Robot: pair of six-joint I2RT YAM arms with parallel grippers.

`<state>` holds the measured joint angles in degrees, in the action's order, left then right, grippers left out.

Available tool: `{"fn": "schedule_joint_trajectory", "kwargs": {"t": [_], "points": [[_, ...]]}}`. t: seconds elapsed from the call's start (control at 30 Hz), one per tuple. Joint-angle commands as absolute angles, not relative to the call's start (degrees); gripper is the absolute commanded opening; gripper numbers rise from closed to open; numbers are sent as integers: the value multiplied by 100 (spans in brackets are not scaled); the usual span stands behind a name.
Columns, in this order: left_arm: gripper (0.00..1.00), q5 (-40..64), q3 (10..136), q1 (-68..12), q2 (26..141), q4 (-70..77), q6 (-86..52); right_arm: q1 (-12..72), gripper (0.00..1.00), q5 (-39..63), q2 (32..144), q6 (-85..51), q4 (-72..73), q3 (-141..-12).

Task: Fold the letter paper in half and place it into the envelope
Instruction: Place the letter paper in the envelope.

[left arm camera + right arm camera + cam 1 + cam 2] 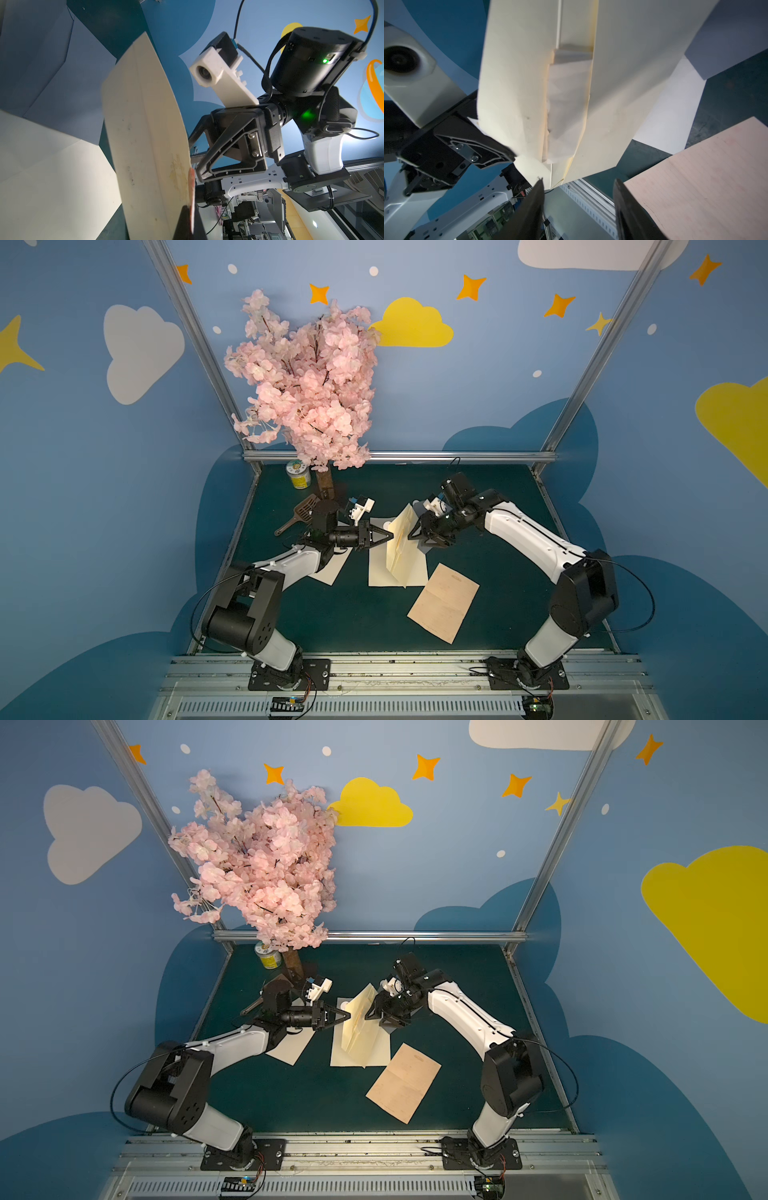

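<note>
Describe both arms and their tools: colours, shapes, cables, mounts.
The left arm and right arm: white shells, black joint housings, black base plates, thin black cable looping alongside. The left tool and right tool: black, triangular open-frame fingers. A white camera mount at each wrist; green light on right arm's housing.

A pink blossom tree [307, 377] stands at the far left of the green table [478, 497], with a yellow can [299, 475] just beside its trunk and a brown slotted scoop [305, 508] nearby.
</note>
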<state>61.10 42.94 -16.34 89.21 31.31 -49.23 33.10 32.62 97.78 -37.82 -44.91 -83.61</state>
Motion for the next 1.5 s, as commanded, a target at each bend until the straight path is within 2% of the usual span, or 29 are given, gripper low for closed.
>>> {"fn": "schedule_joint_trajectory", "kwargs": {"t": [0.0,0.1,0.2,1.47], "points": [[3,6236,4272,-1617,8833,3163,-4860,3355,68,3110,10019,-3682,-4622,-8628],[3,6223,4221,-1614,8828,3252,-4919,3368,74,3094,10178,-3664,-4637,-8739],[3,6199,4170,-1624,8842,3435,-5054,3375,75,3030,10310,-3648,-4640,-8807],[3,5951,3950,-1717,8896,4193,-5605,3476,77,2395,11349,-3303,-5127,-9390]]}}
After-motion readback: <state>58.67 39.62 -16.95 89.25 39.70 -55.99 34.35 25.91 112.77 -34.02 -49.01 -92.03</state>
